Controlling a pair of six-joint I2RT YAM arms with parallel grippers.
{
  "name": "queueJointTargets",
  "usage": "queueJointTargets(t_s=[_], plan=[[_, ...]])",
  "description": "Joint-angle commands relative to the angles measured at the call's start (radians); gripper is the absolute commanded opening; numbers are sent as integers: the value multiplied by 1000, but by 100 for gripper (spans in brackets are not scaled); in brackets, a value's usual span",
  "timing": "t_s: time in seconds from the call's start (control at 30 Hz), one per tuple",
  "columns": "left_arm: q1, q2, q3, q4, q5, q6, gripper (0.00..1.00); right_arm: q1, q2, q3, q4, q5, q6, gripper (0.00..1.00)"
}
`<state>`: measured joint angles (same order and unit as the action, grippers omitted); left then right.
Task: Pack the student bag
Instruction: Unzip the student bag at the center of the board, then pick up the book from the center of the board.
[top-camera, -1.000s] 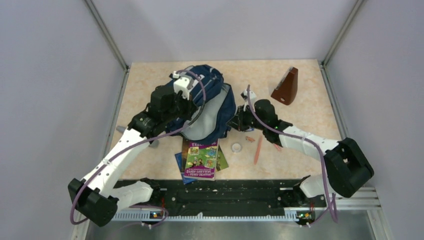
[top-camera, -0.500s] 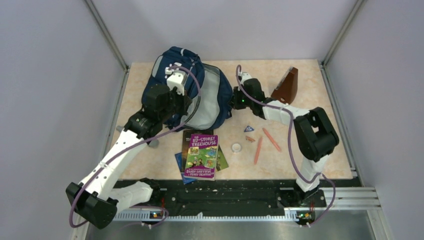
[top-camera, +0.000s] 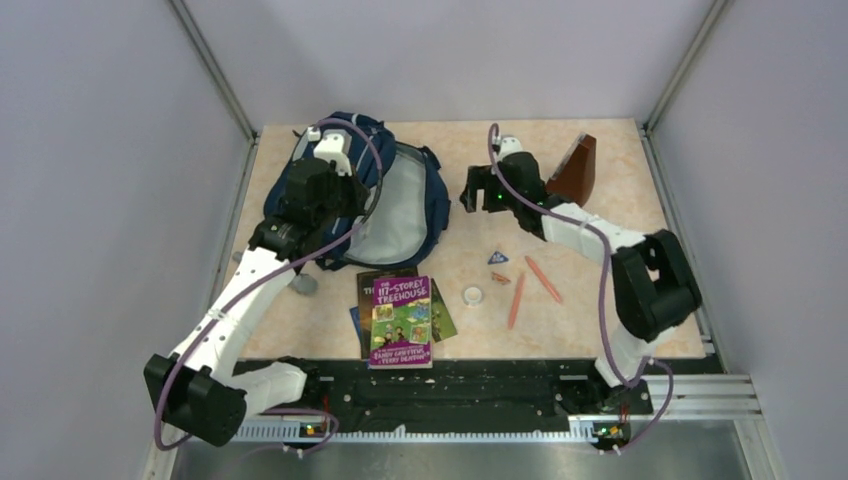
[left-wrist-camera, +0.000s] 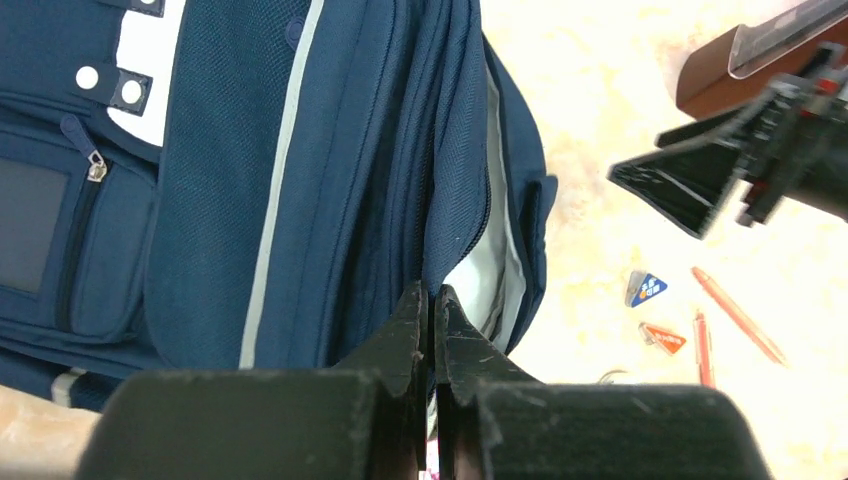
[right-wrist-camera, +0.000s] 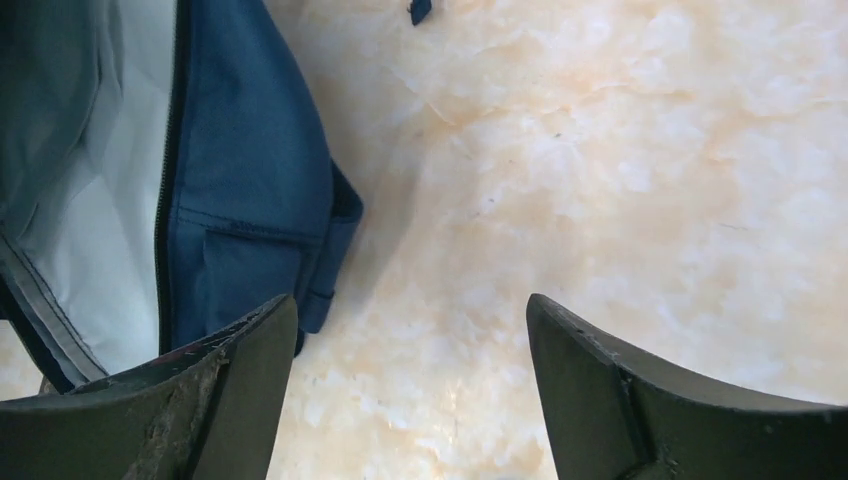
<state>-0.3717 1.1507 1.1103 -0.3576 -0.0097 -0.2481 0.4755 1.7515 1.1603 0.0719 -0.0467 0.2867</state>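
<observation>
**A:** Grey walls (top-camera: 90, 200), a beige table (top-camera: 640, 320). What's on the left?

**B:** The bag (top-camera: 400, 220), on the far left part of the table. Its mouth gapes and the grey lining is bare, with nothing inside that I can see. The left gripper (left-wrist-camera: 432, 295) has its jaws pressed together on the bag's rim fabric.

**A:** And the middle?

**B:** Books (top-camera: 402, 318) near the front edge, just below the bag. Right of them are a small white ring (top-camera: 472, 295), a blue triangle (top-camera: 498, 257) and orange pens (top-camera: 516, 300), all lying out on the table.

**A:** The right side?

**B:** The right gripper (right-wrist-camera: 408, 310) has its jaws spread and holds nothing, over bare table just beside the bag. Past it stands a brown wedge (top-camera: 572, 172).

**A:** So how far along is the packing?

**B:** Barely begun, I'd judge. The bag is open, but everything has yet to go in.
</observation>
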Motion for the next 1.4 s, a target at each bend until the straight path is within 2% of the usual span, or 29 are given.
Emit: queueJointTargets(t_s=[0.0,0.13,0.3,0.4,0.57,0.7,1.1,1.23,1.37], plan=[[38,-23,-10,104,47,-58,0,-9,-203,-80,-24,65,-12,83],[44,-32,-46,136,73,-53,0,-9,-335,-195,-21,-16,41,83],[47,-30,-63,137,91,-44,0,-8,-466,-375,83,-267,158,84],[47,-43,-76,137,80,-33,0,24,-517,-462,116,-332,238,83],[47,-54,-86,135,41,-10,0,195,-585,-524,50,-287,303,83],[47,-55,-91,133,36,-8,0,342,-587,-582,79,-261,413,83],[47,-74,-98,135,47,-7,0,687,-608,-837,372,-52,704,83],[47,-85,-95,132,54,-8,0,745,-583,-904,487,-15,786,83],[47,-86,-93,134,52,-7,0,791,-546,-895,496,27,805,83]])
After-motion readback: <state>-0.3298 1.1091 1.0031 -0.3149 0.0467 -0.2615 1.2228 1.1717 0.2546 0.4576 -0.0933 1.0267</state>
